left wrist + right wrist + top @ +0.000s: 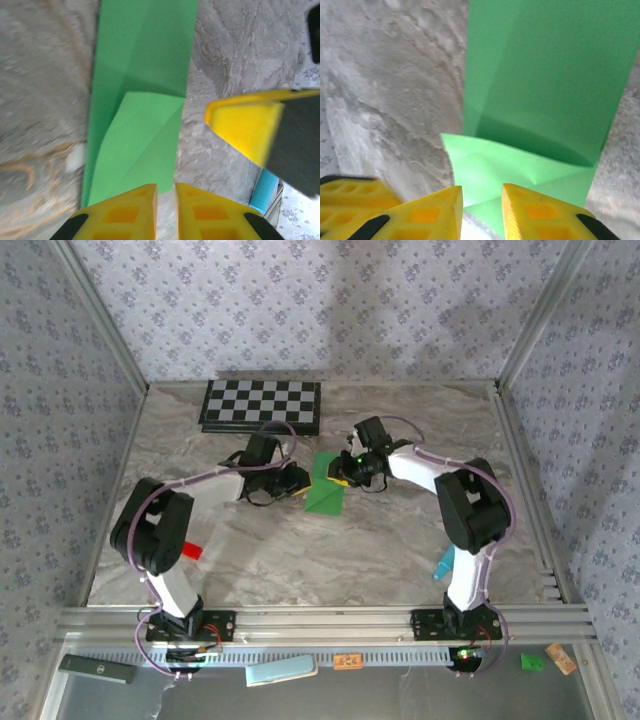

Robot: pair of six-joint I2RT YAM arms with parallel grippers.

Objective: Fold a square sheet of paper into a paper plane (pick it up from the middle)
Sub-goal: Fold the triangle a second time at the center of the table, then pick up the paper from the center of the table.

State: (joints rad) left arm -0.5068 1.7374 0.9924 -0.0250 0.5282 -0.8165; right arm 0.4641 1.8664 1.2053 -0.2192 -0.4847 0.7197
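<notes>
The square sheet of paper (pixel 326 496) lies partly folded on the marble table, between the two grippers. In the left wrist view the paper (pixel 145 65) is a long green strip with a creased flap folded over its near end. My left gripper (pixel 166 186) hovers at that near edge, its jaws a narrow gap apart with only bare marble between them. My right gripper (pixel 482 189) stands open over a folded corner flap of the paper (pixel 545 75), holding nothing. From above, the left gripper (pixel 302 486) and the right gripper (pixel 343 477) face each other across the paper.
A checkerboard (pixel 262 405) lies at the back of the table. A small red block (pixel 190 550) sits by the left arm and a teal marker (pixel 443 563) by the right arm's base. Patterned walls enclose three sides.
</notes>
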